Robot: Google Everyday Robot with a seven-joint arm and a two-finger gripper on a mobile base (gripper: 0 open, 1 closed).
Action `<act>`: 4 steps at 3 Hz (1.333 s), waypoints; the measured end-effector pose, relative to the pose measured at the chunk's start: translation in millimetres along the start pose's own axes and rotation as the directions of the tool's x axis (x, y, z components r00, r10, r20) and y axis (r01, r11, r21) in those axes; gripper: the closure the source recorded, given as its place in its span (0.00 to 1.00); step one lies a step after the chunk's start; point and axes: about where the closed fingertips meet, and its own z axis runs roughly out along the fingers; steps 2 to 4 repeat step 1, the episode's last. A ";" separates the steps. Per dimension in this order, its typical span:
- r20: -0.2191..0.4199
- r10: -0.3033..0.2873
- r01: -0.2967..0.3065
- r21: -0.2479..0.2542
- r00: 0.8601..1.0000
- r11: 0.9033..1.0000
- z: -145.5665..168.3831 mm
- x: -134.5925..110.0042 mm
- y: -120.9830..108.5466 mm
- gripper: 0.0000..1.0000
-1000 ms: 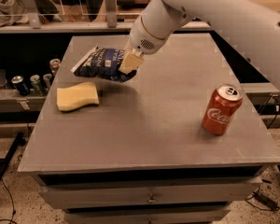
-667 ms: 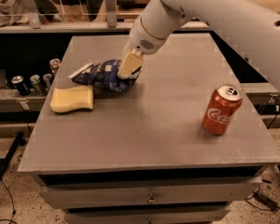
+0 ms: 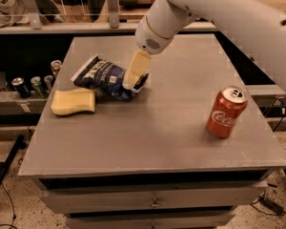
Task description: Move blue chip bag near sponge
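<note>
Grey table top (image 3: pixel 181 142), flat and matte, fills the middle of the camera view and carries three items. We locate the blue chip bag (image 3: pixel 101 76) on the left half of the top, toward the far edge, lying on its side with its pale end pointing left and away and its white lettering facing up. We locate the sponge (image 3: pixel 74 102) on the same left half, nearer the front than the bag and close to the left edge of the table. The bag's lower left corner sits just beside the sponge's upper right corner; we cannot tell whether the two surfaces touch. The white arm (image 3: pixel 219 8) enters from the upper right and slopes down to the left. The gripper (image 3: pixel 132 82) sits at the bag's right end, over the table, and its cream fingers (image 3: pixel 137 67) are open beside the crumpled dark foil there. A red Coca-Cola can (image 3: pixel 226 111) stands upright on the right half of the top, well apart from the bag and the sponge. Below the top we note a drawer front (image 3: pixel 152 199). Left of the table, a lower shelf holds several upright drink cans (image 3: pixel 35 85).
</note>
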 end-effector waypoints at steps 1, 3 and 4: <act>-0.005 0.008 -0.008 0.006 1.000 1.000 -9.4 8.9 -11.7 0.00; -0.005 0.008 -0.008 0.006 1.000 1.000 -9.4 8.9 -11.7 0.00; -0.005 0.008 -0.008 0.006 1.000 1.000 -9.4 8.9 -11.7 0.00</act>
